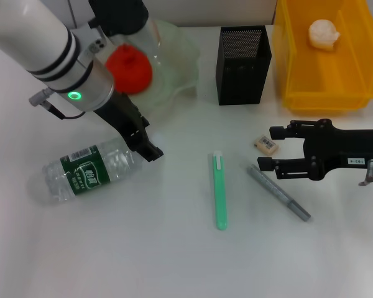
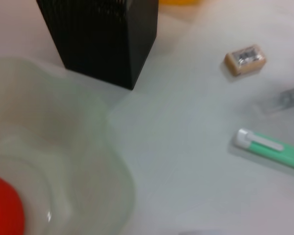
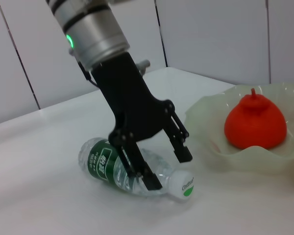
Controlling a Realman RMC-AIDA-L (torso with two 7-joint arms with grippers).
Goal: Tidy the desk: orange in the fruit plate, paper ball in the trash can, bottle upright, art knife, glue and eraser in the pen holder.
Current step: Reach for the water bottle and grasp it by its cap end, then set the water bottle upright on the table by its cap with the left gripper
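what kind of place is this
Probably a lab mock-up of an office desk: a white table with a mesh pen holder, stationery such as an eraser, and a yellow bin as trash can.

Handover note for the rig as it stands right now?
Left gripper: open, fingers astride the lying bottle near its neck.
Right gripper: open, low over the table by the eraser.
Done: orange in plate; paper ball in yellow bin.
Left: stand bottle upright; eraser, green knife and grey glue pen into the pen holder.
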